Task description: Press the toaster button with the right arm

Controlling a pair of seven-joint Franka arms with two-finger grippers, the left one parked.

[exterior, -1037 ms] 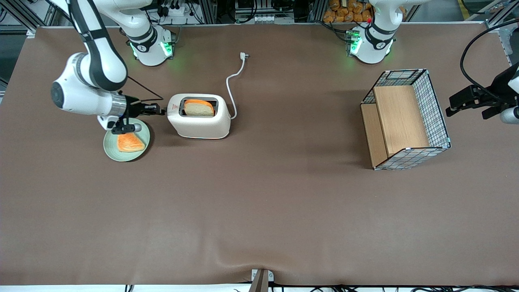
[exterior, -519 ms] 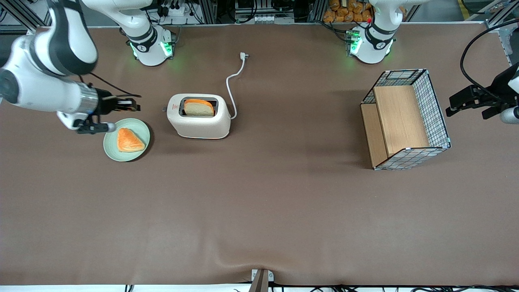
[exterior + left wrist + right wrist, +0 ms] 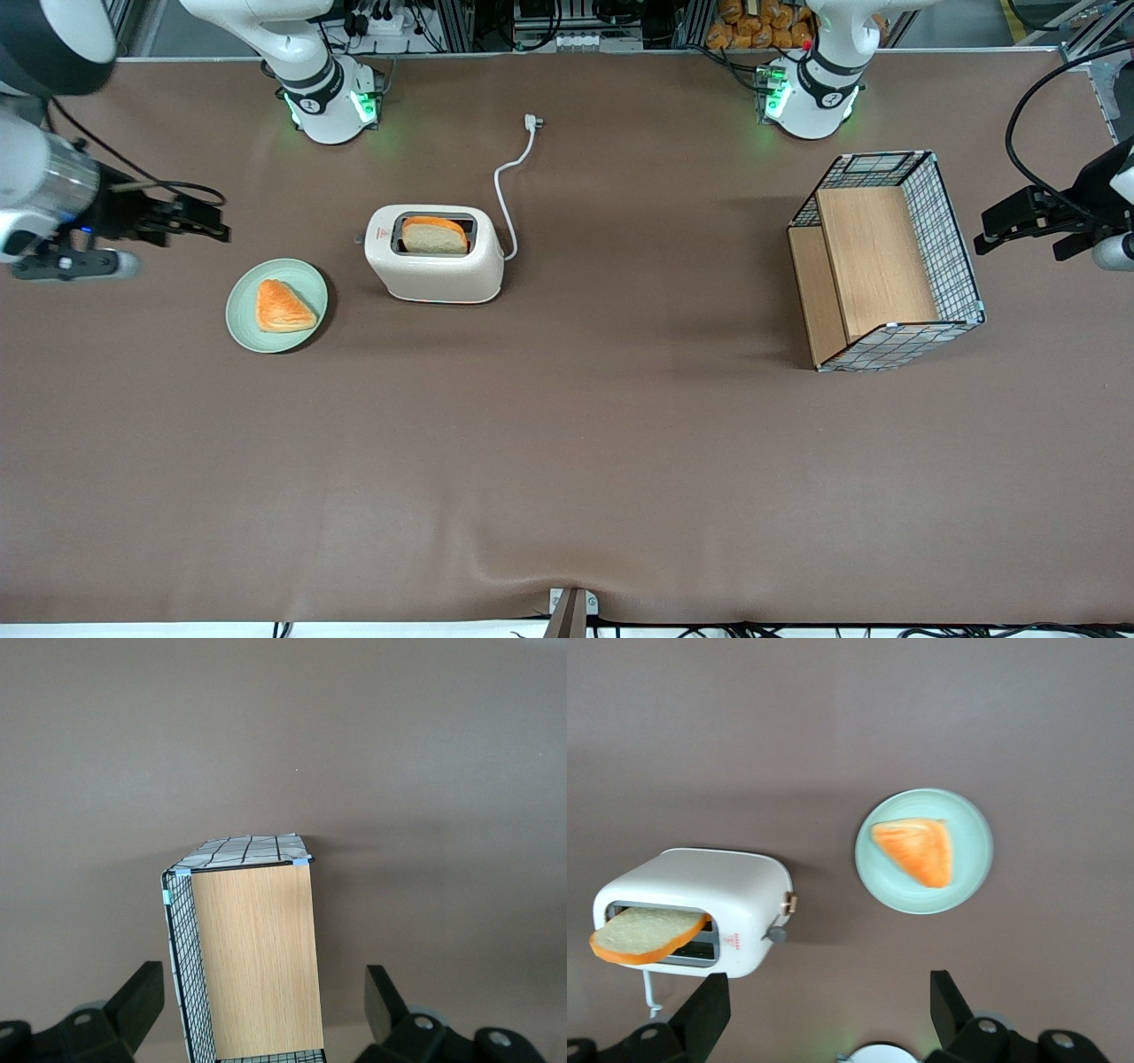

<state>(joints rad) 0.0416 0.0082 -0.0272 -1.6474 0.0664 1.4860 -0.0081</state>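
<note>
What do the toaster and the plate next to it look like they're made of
The toaster looks like cream plastic, smooth with a soft sheen and rounded moulded corners. The plate looks like pale green glazed ceramic or melamine; its even colour leaves that open. The gripper hangs toward the working arm's end.

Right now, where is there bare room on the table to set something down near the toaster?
Bare table lies between the toaster and the wire basket, and across the whole stretch nearer the front camera. It is tighter between the toaster and the plate, and around the cord. The gripper hovers open toward the working arm's end.
</note>
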